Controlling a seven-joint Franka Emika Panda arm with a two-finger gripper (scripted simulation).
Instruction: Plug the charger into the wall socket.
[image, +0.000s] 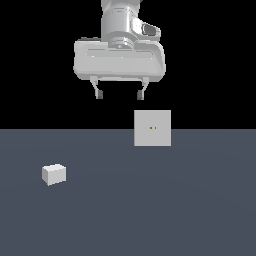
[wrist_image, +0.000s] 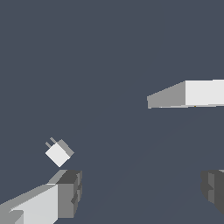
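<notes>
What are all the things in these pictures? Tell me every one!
charger: one, white, small box lying on the floor toward the exterior view's left; the wrist view shows two short prongs on one end
wall socket: one, light grey, square plate hanging upright above the floor, two tiny dark holes near its centre
floor: one, dark blue-grey, flat, under everything
gripper: one, pale grey with dark fingertips, up in the air, jaws open, holding nothing
</notes>
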